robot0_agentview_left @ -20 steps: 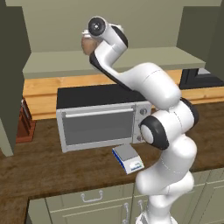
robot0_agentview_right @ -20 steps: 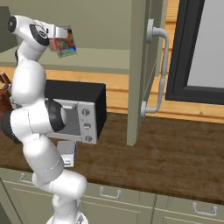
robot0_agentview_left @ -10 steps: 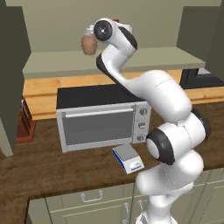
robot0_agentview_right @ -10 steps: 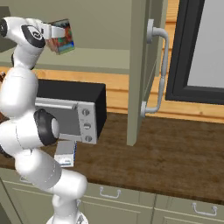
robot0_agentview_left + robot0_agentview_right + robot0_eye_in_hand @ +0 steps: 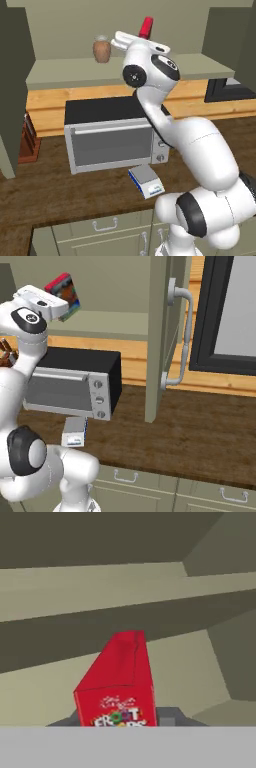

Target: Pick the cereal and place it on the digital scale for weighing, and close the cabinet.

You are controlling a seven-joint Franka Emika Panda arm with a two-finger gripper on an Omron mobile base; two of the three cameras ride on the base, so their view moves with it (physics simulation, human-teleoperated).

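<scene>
Cabinet standing open, its tall panelled door swung out over the wooden counter with the silver bar handle facing the room; easy to clip with an elbow on the way down, and not yet closed. Below the shelf, silver toaster oven sitting right behind the landing spot, so a straight drop from here risks knocking the load against its top or front edge. Cereal box up at shelf height inside the cabinet, tilted rather than upright, pinched near its lower end by the gripper, fingers closed tight on either side of it. Held so low and off-plumb, likely to pivot or slip in a fast swing. Brown vase on the same shelf, apart from the box, probably safe unless the wrist swings wide. Digital scale small and flat on the counter just in front of the oven; narrow plate, so a tilted set-down could tip the box off its edge
</scene>
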